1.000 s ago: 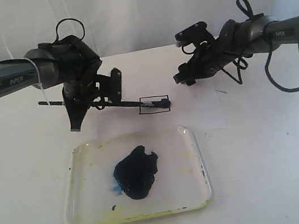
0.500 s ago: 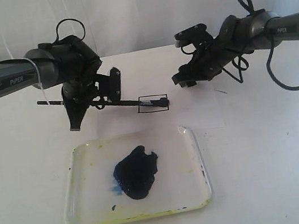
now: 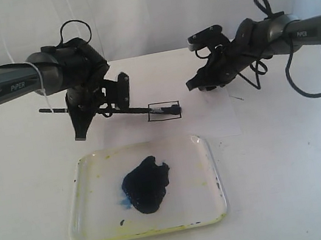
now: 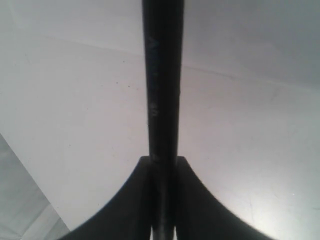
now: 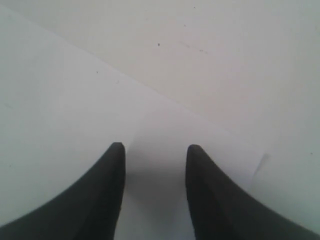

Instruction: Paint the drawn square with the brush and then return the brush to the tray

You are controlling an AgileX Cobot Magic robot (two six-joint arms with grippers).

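My left gripper (image 3: 108, 109) is shut on the brush (image 3: 137, 109), a long thin black stick lying nearly level above the table. Its dark wet tip (image 3: 177, 110) rests on the right end of the drawn square (image 3: 160, 110), a small black outline on the white paper sheet (image 3: 212, 117). The left wrist view shows the black handle (image 4: 162, 75) clamped between my left gripper's (image 4: 163, 162) fingers. My right gripper (image 3: 196, 85) sits low over the paper's far right part. It is open (image 5: 155, 147) with only white paper between its fingers. The tray (image 3: 82, 170) lies in front.
A dark navy paint blob (image 3: 146, 184) fills the tray's middle, and yellowish stains line its rim. The paper's front right corner (image 3: 240, 134) reaches toward the tray's right side. A white curtain hangs behind the table.
The brush tip and the square under it have shifted slightly to the left. My right gripper has rocked a little in place over the paper.
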